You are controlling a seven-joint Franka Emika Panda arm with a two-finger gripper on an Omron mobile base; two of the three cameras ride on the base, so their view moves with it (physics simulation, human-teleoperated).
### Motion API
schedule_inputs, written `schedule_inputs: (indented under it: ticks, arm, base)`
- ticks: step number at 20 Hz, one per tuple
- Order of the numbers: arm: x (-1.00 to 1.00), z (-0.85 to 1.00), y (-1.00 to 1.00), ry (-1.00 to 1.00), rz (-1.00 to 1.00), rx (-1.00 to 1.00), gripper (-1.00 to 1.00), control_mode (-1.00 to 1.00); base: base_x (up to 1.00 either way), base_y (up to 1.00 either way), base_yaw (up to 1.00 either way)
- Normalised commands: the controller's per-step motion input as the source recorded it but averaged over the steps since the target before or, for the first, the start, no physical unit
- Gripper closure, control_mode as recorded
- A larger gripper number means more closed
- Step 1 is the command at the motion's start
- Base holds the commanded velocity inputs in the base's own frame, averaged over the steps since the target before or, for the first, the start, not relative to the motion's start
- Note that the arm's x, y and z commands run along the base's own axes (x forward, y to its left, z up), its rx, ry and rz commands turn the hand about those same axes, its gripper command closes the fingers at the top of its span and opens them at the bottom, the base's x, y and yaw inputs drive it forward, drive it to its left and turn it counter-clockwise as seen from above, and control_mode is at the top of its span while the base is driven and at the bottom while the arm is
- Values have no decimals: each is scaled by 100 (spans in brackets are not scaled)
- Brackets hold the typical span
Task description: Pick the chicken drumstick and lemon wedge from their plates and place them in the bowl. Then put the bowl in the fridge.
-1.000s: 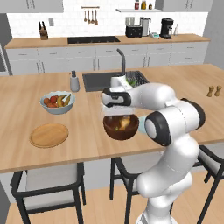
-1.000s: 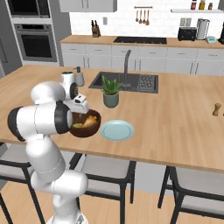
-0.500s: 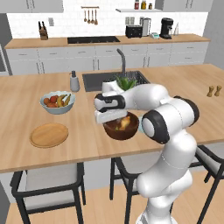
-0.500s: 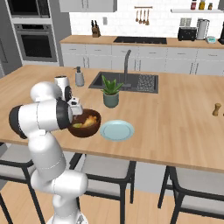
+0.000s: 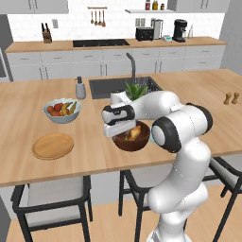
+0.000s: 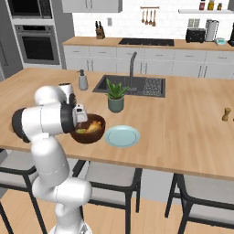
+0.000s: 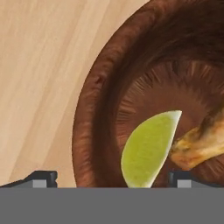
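Your gripper (image 7: 112, 178) has swung toward 9 o'clock over the bowl (image 5: 133, 140); fingers spread, empty; wedge (image 7: 148, 148) touches drumstick (image 7: 199, 141) inside.

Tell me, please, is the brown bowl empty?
No. The bowl holds the lemon wedge and the drumstick, touching each other.

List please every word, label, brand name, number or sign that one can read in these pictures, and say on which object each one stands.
None: no readable text appears in any view.
The bottles on the wall shelf are too small to show whether they carry labels.
The toaster and coffee machine show no legible brand.
The oven panel is a dark strip with no readable digits.
The bowl, lemon wedge and chicken drumstick bear no markings.
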Motion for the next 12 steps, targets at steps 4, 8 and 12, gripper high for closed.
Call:
schedule_inputs:
  ticks: [4, 8, 12]
  arm:
    - [17, -22, 1, 0, 9, 0, -100, -100]
    - [12, -16, 0, -1, 8, 0, -100, -100]
    - [3, -29, 5, -5, 5, 0, -100, -100]
  base:
    - [0, 0, 0]
    - [0, 0, 0]
    - [0, 0, 0]
